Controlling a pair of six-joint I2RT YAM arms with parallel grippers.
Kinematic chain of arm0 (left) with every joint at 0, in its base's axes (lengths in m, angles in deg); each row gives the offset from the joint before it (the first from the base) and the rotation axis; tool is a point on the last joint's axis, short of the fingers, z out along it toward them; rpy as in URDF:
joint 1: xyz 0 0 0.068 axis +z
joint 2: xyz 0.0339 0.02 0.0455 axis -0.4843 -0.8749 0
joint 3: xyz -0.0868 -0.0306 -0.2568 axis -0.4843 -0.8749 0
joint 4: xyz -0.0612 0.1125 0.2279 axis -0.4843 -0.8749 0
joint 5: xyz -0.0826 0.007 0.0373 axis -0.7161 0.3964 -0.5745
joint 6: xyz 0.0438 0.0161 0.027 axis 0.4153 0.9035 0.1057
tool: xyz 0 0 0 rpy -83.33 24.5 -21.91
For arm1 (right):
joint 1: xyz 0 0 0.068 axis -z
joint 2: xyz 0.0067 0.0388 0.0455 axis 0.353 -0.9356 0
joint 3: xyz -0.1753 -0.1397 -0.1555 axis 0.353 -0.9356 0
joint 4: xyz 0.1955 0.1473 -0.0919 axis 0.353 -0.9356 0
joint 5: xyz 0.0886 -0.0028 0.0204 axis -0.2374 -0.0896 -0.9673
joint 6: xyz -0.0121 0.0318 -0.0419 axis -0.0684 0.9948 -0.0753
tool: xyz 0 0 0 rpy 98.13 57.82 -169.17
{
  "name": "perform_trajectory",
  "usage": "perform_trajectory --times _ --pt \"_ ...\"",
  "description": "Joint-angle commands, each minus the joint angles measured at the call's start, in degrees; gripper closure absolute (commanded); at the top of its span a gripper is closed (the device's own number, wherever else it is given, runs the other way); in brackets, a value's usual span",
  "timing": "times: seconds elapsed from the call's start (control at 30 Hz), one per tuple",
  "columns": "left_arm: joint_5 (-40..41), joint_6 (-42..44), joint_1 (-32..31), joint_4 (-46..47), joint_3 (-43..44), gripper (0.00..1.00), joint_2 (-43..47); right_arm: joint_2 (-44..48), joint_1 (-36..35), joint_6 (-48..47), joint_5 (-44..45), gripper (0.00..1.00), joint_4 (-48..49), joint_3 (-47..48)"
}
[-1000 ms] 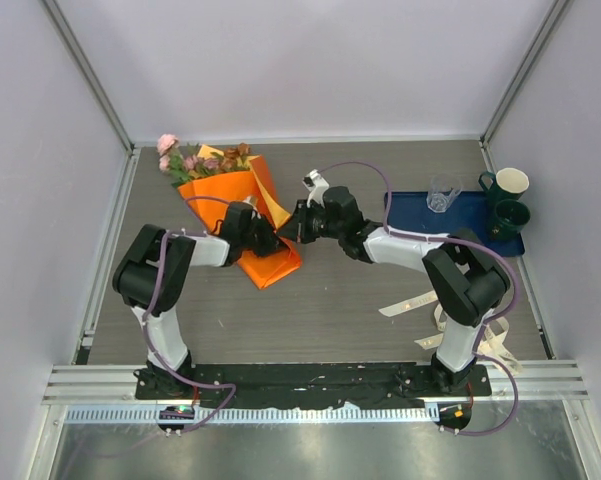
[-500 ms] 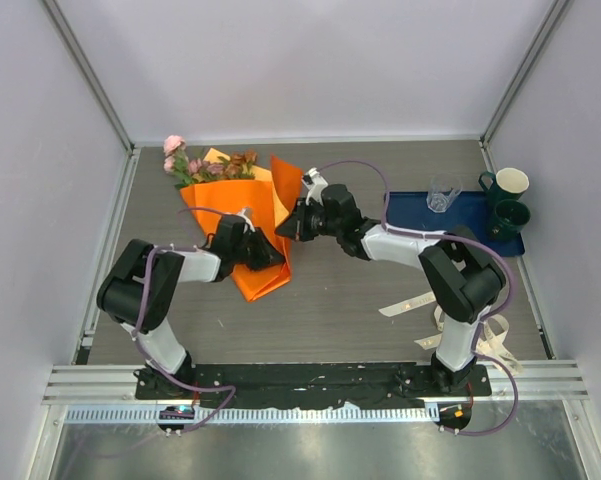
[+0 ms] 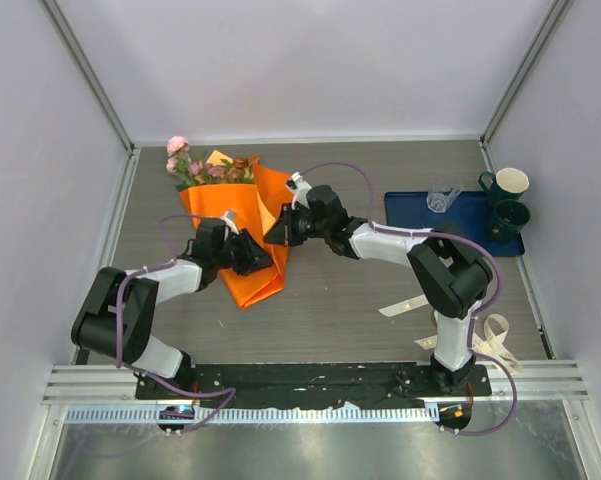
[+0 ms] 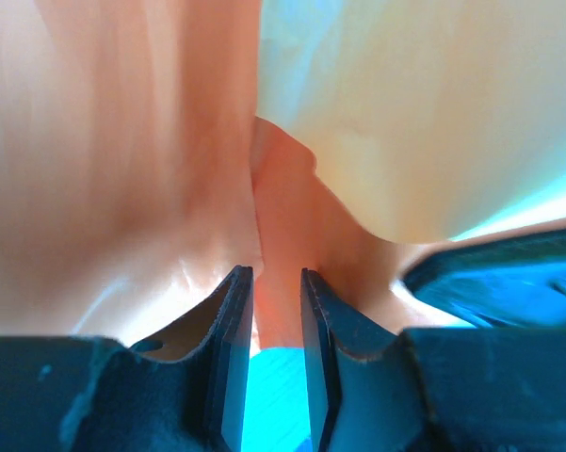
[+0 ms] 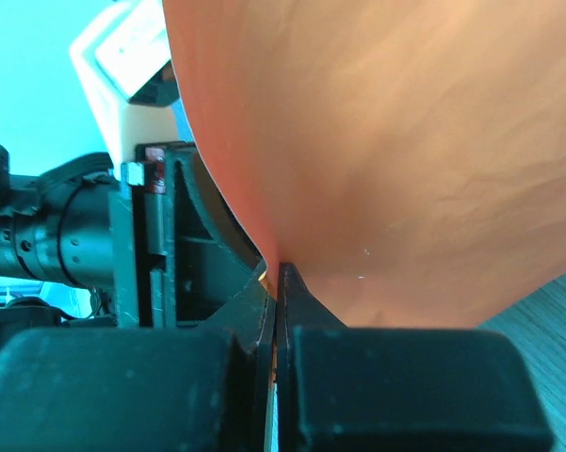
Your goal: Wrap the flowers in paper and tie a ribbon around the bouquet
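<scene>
Orange paper [image 3: 220,205]: wrapped as a cone round the flowers [image 3: 208,168], laid far-left on the table [image 3: 330,310]; long axis far-to-near, blooms at the far end.
Right arm [image 3: 390,240]: stretched left across the table; jaws clenched on the cone's right flap edge.
Left arm [image 3: 170,275]: reached forward, low; jaws slightly parted about a paper fold low on the cone; grip cannot be told.
Ribbon [image 3: 408,304]: untied, well apart at near right by the right arm's base; right arm judged nearer.
</scene>
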State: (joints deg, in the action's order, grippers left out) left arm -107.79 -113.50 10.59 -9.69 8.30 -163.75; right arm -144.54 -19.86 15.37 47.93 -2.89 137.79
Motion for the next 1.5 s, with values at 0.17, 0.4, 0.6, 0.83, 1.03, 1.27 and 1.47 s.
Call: perform_trajectory --times 0.17,0.4,0.6,0.83,1.03,1.27,1.47 --pt "-2.4 0.6 11.7 -10.5 -0.1 0.77 15.2 -0.6 -1.6 -1.8 -0.4 1.00 -0.7 3.7" --pt "7.4 5.2 14.9 -15.0 4.6 0.78 8.4 -1.8 -2.8 -1.9 -0.1 1.00 -1.7 6.0" --pt "8.8 1.1 14.6 -7.1 4.0 0.78 1.0 -5.5 -4.3 -2.6 0.1 1.00 -4.9 11.1" --pt "7.2 0.5 13.9 -3.0 3.8 0.80 -5.8 -13.2 -6.1 0.0 -3.0 1.00 -6.4 18.7" --pt "6.1 -0.3 13.6 -0.9 2.7 0.82 -7.3 -18.0 -6.9 2.4 -5.3 1.00 -5.3 20.5" --pt "9.5 0.6 13.6 -10.5 2.0 0.74 5.4 -20.3 -7.0 1.1 -5.3 1.00 -5.7 21.1" --pt "14.7 2.5 14.2 -25.6 3.2 0.56 20.8 -21.5 -7.0 0.6 -5.0 1.00 -6.2 22.3"
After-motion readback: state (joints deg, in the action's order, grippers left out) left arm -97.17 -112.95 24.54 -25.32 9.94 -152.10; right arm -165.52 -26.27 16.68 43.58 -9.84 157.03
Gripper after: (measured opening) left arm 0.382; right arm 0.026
